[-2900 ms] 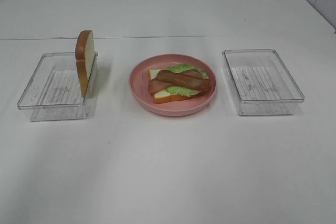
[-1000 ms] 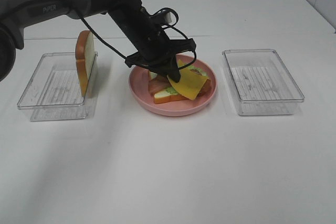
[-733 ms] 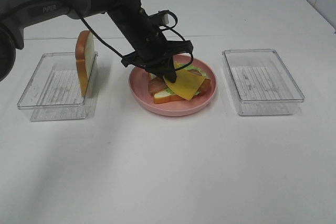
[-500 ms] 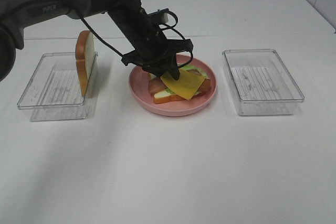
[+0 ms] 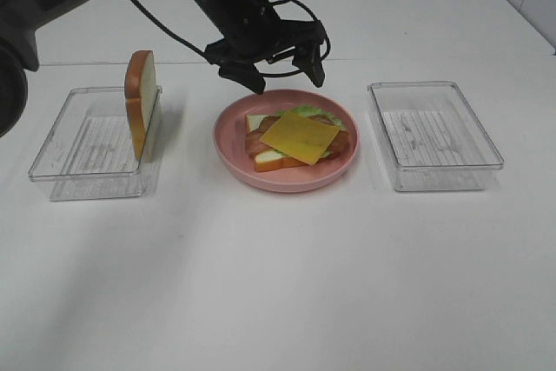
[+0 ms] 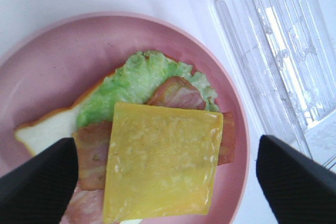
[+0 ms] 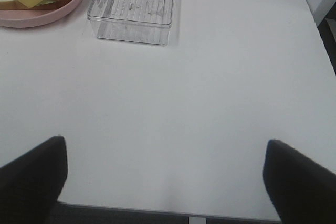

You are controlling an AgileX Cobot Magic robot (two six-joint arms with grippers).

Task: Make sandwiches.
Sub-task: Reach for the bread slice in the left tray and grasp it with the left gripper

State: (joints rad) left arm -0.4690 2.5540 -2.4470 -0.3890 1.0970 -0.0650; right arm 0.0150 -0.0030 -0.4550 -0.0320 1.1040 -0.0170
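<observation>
Left claw (image 5: 280, 76): raised above the far rim of the pink plate, jaws spread wide, nothing between them; in the left wrist view its dark fingertips (image 6: 37, 174) stand on either side of the stack, clear of it.
Right claw (image 7: 165, 182): jaws wide apart and empty, over bare tabletop near the right edge; not visible in the high view.
Pink plate (image 5: 230, 141): middle of the tabletop, between the two clear trays.
Lower bread slice (image 5: 274, 157): flat on the plate, at the bottom of the stack.
Lettuce leaf (image 5: 304, 111): on the bread, showing at the stack's far side.
Bacon strips (image 5: 255, 140): across the lettuce, ends showing past the cheese on both sides.
Cheese square (image 5: 301, 136): on top of the bacon, lying flat and turned a little askew.
Second bread slice (image 5: 141, 97): upright on its edge in the left tray, leaning against the wall nearest the plate.
Left tray (image 5: 61, 147): toward the left edge of the tabletop.
Right tray (image 5: 434, 135): toward the right edge, nothing in it.
</observation>
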